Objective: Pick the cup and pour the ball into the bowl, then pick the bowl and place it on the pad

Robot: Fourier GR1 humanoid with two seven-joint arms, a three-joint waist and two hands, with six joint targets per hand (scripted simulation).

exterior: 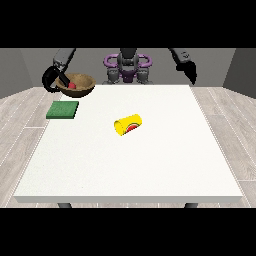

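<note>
Bright, even light on the table; shadows faint, perhaps from overhead.

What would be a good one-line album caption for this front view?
Hand at the view's left holds the brown bowl with the red ball above the green pad; yellow cup lies tipped mid-table.

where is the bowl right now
The bowl is held up at the view's upper left by the hand there, just beyond the green pad.

A large white worktop stands on dark legs over a floor of pale grey wood planks. Plain grey walls close the room behind, evenly lit.
</note>
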